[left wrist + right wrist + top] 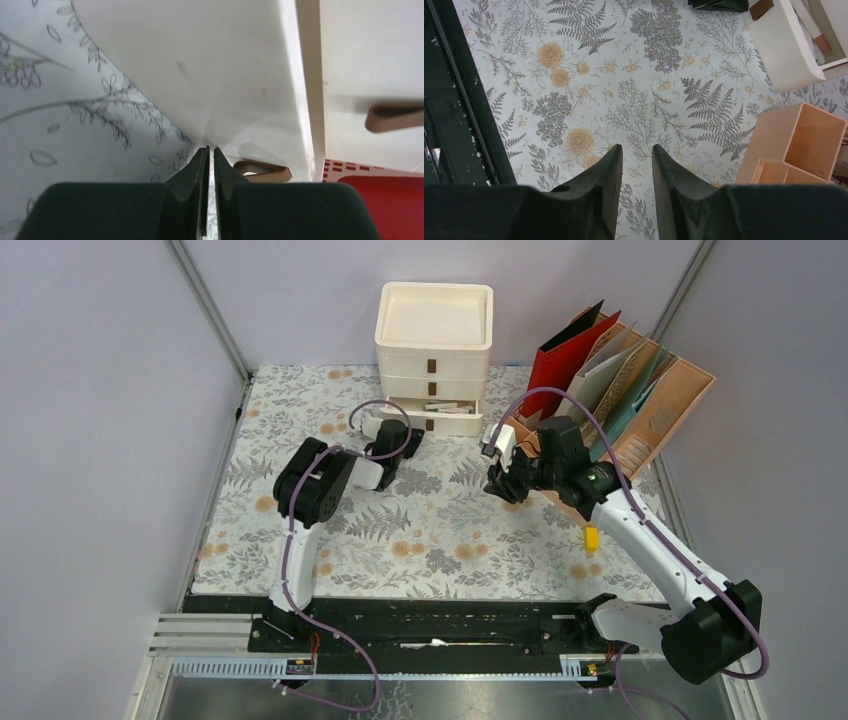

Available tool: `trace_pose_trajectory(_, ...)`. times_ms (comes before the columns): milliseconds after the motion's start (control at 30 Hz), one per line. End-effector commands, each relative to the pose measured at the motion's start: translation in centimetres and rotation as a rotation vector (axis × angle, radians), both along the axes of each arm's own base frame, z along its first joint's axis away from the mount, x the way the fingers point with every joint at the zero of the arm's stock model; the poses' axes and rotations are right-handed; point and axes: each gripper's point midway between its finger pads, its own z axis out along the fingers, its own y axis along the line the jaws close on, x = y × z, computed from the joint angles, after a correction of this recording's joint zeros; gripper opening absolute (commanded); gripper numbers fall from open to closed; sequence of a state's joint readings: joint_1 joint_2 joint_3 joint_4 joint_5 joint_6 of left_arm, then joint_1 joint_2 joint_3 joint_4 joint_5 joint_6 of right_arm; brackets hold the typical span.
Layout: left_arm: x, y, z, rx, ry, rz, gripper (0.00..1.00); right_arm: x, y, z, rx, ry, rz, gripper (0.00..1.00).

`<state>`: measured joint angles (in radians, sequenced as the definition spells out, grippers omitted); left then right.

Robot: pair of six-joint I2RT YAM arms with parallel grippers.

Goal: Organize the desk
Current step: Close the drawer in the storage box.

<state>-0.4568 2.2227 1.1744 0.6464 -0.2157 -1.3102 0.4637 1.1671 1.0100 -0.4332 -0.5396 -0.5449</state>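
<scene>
The desk point(440, 530) is covered in a pale cloth with ferns and orange flowers. At its back stands a white drawer unit point(435, 335) whose bottom drawer point(445, 420) is pulled out with items inside. My left gripper point(400, 447) is at that drawer's front left. In the left wrist view its jaws are shut with only a hairline slit, the tips point(210, 148) against the white drawer front point(210, 75), just left of a brown handle tab point(263, 171). My right gripper point(497, 480) point(636, 146) hovers open over bare cloth with nothing between its fingers.
A peach file organizer point(640, 405) point(801, 145) with a red folder point(562, 365) and other folders stands at the back right, close to the right arm. A small yellow piece point(591, 538) shows beside the right forearm. Metal rails point(400, 635) run along the near edge.
</scene>
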Motion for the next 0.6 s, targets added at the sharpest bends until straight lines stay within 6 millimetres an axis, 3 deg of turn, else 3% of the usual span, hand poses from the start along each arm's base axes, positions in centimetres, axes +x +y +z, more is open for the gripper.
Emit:
trace_pose_trajectory(0, 3.1, 0.4, 2.0, -0.074, -0.071, 0.020, 0.10, 0.7, -0.1, 0.4, 0.011, -0.031, -0.005, 0.35)
trace_pose_trajectory(300, 6.4, -0.2, 2.4, -0.141, -0.086, 0.011, 0.10, 0.9, -0.4, 0.4, 0.022, -0.024, -0.016, 0.35)
trace_pose_trajectory(567, 7.7, -0.4, 2.5, -0.173, -0.100, -0.036, 0.10, 1.0, -0.7, 0.3, 0.036, -0.014, -0.021, 0.35)
